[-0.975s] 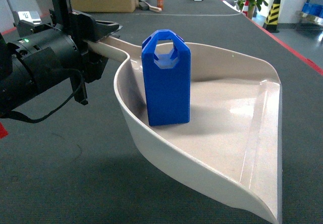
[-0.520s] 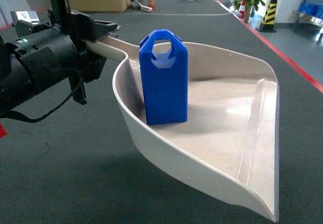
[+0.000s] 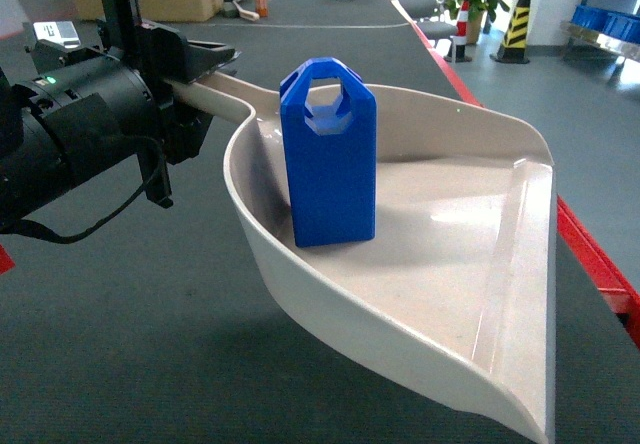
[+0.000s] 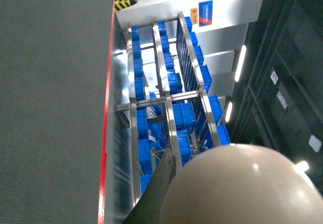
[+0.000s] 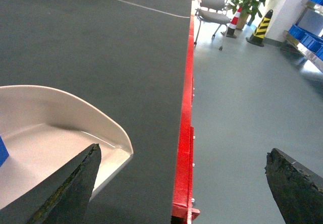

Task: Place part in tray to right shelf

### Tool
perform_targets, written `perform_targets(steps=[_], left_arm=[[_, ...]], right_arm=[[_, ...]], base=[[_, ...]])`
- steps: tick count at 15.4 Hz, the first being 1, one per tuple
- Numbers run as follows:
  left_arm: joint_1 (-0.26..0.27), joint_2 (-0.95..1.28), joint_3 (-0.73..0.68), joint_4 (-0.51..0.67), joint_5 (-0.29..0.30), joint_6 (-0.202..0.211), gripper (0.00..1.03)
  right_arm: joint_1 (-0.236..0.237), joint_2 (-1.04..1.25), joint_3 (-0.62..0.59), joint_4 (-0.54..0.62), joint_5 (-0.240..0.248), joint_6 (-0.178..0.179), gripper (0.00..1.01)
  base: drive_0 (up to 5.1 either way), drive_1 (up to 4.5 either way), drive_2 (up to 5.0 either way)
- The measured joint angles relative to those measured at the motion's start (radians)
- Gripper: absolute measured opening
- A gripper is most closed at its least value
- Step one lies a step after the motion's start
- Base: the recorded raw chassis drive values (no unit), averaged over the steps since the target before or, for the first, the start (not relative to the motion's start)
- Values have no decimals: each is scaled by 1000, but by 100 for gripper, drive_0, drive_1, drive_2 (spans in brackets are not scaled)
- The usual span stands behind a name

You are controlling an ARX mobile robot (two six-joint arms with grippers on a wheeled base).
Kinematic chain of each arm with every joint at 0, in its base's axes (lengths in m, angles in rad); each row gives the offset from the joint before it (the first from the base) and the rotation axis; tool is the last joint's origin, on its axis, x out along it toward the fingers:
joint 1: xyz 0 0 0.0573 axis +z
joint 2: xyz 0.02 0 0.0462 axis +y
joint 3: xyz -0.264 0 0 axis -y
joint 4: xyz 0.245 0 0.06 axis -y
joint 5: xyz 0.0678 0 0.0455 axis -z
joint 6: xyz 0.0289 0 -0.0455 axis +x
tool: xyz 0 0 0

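Nearest, the tray (image 3: pixel 470 264) hangs above the dark tabletop (image 3: pixel 150 344), its flat lip toward four o'clock and its long handle running to ten o'clock into the left claw (image 3: pixel 195 69), clamped on that handle. Upright inside stands the part (image 3: pixel 330 159). The right claw (image 5: pixel 181 183) idles, spread apart. Far off at two o'clock sits the right shelf (image 3: pixel 605 24), well apart.

left gripper (image 3: pixel 205 74) clamped, right gripper (image 5: pixel 184 183) spread

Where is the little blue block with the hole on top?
In the head view, the small bright-blue plastic block stands upright inside the big beige dustpan-shaped tray, near the tray's left wall and handle end, which the left gripper holds.
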Motion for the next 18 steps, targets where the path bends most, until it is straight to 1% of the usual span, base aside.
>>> perform_targets(steps=[15,18], left_arm=[[0,0,0,1,0,0,12],[-3,0,0,1,0,0,12]], right_arm=[[0,0,0,2,1,0,98],[0,-1,0,3,1,0,98]], base=[[481,-369,-78],[511,-234,-234]])
